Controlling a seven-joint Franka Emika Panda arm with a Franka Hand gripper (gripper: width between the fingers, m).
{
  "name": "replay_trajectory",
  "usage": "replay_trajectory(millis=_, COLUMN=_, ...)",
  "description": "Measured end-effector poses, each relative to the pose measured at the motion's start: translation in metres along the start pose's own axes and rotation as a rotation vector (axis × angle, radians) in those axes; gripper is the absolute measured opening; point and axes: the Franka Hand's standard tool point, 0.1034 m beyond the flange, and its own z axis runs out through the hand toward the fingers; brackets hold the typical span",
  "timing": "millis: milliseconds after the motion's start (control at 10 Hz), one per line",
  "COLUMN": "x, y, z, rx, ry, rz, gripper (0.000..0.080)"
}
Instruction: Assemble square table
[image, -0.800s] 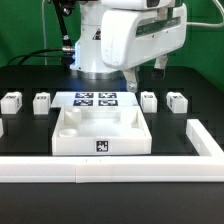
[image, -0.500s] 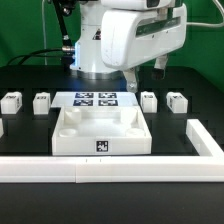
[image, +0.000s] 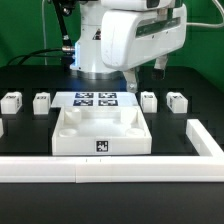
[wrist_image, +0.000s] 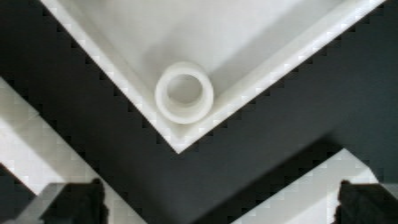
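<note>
We are seeing nothing changing: arm staying put. Gripper hanging wide, empty, over corner socket of tabletop, probably a far corner. Tabletop lying just before marker board; leg blocks flanking board, untouched. Assembly not started.

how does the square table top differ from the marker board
The table top is a raised tray with walls; the marker board lies flat. The table top shows one tag on its front wall; the marker board carries four on top. Both are white and lie on the black table.
</note>
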Motion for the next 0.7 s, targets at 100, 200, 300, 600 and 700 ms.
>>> replay_trajectory(millis=100, x=0.000, y=0.000, z=0.000, rx=0.000, ry=0.000, rz=0.000, gripper=0.0650)
replay_trajectory(millis=200, x=0.000, y=0.000, z=0.000, rx=0.000, ry=0.000, rz=0.000, gripper=0.0650)
replay_trajectory(millis=300, x=0.000, y=0.000, z=0.000, rx=0.001, ry=-0.001, rz=-0.017, gripper=0.0650)
replay_trajectory(millis=600, x=-0.063, y=-0.022, z=0.030, rx=0.010, ry=-0.008, rz=-0.263, gripper=0.0650)
replay_trajectory(millis=700, x=-0.091, y=-0.032, z=0.050, rx=0.002, ry=0.006, rz=-0.369, gripper=0.0650)
